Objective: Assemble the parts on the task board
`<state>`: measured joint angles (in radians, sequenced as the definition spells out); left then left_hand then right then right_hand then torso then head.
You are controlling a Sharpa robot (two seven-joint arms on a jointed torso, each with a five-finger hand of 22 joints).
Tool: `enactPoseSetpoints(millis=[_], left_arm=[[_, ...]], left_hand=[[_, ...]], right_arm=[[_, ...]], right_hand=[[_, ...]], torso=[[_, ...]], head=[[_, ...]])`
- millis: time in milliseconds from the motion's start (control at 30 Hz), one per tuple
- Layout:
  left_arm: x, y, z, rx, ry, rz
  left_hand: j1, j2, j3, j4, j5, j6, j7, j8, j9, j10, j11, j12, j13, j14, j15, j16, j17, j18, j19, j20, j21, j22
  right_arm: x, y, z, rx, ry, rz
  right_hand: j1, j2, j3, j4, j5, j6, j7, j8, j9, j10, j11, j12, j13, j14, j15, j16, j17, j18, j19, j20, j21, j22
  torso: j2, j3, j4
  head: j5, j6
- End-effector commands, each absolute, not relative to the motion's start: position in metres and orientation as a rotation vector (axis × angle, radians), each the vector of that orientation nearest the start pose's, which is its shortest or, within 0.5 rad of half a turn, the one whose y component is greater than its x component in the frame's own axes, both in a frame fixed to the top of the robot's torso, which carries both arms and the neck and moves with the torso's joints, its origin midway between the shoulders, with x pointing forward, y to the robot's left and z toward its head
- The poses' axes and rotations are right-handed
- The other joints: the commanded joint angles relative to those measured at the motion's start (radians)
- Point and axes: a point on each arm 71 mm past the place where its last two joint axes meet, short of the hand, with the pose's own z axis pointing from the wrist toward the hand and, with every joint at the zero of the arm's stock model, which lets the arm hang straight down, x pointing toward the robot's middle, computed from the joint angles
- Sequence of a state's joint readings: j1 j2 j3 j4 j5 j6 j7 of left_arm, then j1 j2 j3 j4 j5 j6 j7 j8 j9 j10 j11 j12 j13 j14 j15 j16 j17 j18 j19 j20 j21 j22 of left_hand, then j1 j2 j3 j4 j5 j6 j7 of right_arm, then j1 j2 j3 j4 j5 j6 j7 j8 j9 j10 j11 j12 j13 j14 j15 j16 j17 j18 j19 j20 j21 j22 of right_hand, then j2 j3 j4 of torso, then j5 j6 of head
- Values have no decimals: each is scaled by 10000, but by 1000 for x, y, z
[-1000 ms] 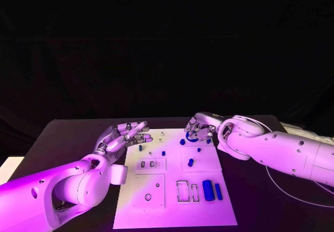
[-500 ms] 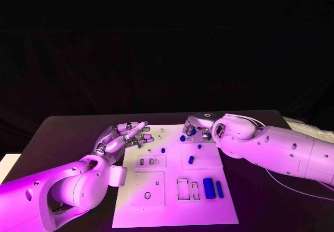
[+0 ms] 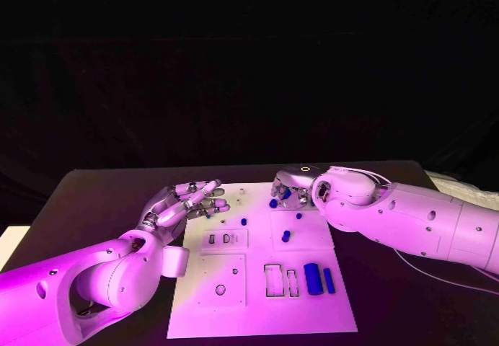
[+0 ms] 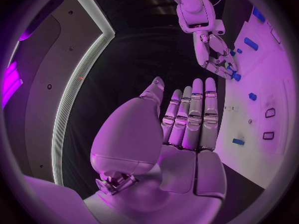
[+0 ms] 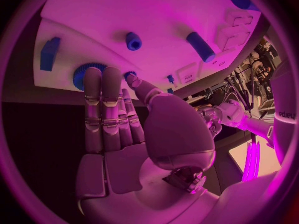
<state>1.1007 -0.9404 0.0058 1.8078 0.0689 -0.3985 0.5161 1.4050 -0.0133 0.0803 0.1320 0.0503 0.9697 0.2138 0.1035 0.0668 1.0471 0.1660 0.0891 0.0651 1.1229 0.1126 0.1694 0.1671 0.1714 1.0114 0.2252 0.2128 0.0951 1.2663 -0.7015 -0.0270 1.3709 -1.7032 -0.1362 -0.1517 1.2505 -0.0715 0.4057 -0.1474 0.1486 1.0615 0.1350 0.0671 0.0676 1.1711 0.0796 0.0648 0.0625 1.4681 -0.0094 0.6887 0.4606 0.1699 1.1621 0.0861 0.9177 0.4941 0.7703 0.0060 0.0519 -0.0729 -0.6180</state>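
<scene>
Blue parts (image 3: 311, 277) lay scattered over the white task board (image 3: 249, 317), several apparently unseated; assembly appeared far from complete. The left hand (image 3: 187, 203) hovered empty, fingers extended, at the board's far left corner. The right hand (image 3: 288, 189) reached a round part (image 5: 84, 75) at the far edge; its grip could not be determined.

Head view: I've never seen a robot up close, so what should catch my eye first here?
The white task board in the middle of the black table, dotted with small blue parts. The left hand hovers open at the board's far left edge, holding nothing. The right hand reaches down at its far edge, fingers touching a round blue part there.
</scene>
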Motion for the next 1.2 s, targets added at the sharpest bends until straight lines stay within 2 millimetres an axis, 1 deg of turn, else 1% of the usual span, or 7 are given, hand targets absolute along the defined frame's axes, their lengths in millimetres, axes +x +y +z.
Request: enactPoseSetpoints(millis=[33, 100, 367, 633, 867, 1033, 1200], left_arm=[[423, 180, -174, -11916, 13479, -17362], [423, 180, -174, -11921, 13480, -17344], [424, 181, -174, -11931, 13493, -17311], [424, 182, -173, -11922, 13494, -17297], [424, 182, -172, -11916, 13495, -17287], [425, 182, -172, -11916, 13499, -17282], [425, 182, -172, -11922, 13503, -17270]], left_hand=[[32, 80, -16, -67, 58, 53, 27, -51, -13, 64, -16, -53, 10, 64, 23, -56, 9, 113, 83, -17, -44, -8], [32, 80, -16, -67, 58, 53, 27, -51, -13, 64, -16, -53, 10, 64, 23, -56, 9, 113, 83, -17, -44, -8], [53, 91, -15, -106, 58, 50, 36, -73, -14, 62, -10, -80, 8, 65, 26, -85, 24, 111, 93, -17, -70, -24], [79, 102, -10, -147, 58, 53, 39, -91, -13, 66, -7, -103, 8, 72, 27, -108, 38, 111, 107, -18, -91, -37], [88, 108, -8, -161, 58, 54, 40, -97, -13, 68, -6, -110, 8, 75, 27, -116, 44, 111, 112, -18, -99, -42], [103, 122, -2, -183, 58, 57, 42, -107, -13, 70, -5, -123, 8, 80, 27, -129, 53, 111, 121, -18, -111, -49], [109, 129, 1, -194, 58, 58, 42, -112, -13, 71, -5, -129, 8, 82, 27, -136, 57, 111, 125, -19, -117, -53]], right_arm=[[524, -167, -165, -4507, 16862, 4078], [524, -165, -166, -4525, 16907, 4121], [526, -161, -168, -4579, 17141, 4259], [526, -158, -169, -4671, 17303, 4318], [526, -157, -169, -4645, 17225, 4375], [526, -156, -163, -4361, 16459, 4617], [524, -155, -153, -3775, 15307, 5147]], right_hand=[[26, -110, 53, 105, -50, 68, -24, -19, 11, 40, -48, -28, 3, 164, -61, 128, 65, 59, 8, -6, 190, 230], [29, -112, 65, 119, -50, 72, -25, -18, 12, 44, -48, -28, 4, 160, -61, 157, 81, 53, 14, -5, 233, 278], [53, -93, 178, 245, -59, 155, -27, -1, 23, 112, -53, -20, 8, 143, -63, 600, 484, 12, 56, 1, 564, 646], [141, -54, 345, 358, -94, 376, -66, 44, 56, 307, -102, -3, 16, 212, -89, 1472, 1360, -89, 274, -14, 1185, 1437], [349, 160, 653, 431, -332, 760, -136, 137, 141, 665, -192, 20, 32, 260, -157, 2304, 2178, -195, 496, -65, 1815, 2240], [460, 292, 917, 487, -480, 925, -130, 131, 196, 832, -205, -10, 27, 234, -167, 2767, 2594, -251, 564, -84, 2178, 2670], [502, 322, 1060, 499, -446, 991, -106, 120, 227, 908, -211, -14, 28, 220, -168, 2990, 2795, -276, 593, -86, 2353, 2877]], torso=[[29, -4, -1], [41, -6, 4], [73, 11, 1], [96, 14, -1], [103, 18, 4], [117, 18, 2], [114, 17, 7]], head=[[20, -25], [24, -29], [68, -97], [72, -115], [79, -134], [90, -133], [99, -87]])
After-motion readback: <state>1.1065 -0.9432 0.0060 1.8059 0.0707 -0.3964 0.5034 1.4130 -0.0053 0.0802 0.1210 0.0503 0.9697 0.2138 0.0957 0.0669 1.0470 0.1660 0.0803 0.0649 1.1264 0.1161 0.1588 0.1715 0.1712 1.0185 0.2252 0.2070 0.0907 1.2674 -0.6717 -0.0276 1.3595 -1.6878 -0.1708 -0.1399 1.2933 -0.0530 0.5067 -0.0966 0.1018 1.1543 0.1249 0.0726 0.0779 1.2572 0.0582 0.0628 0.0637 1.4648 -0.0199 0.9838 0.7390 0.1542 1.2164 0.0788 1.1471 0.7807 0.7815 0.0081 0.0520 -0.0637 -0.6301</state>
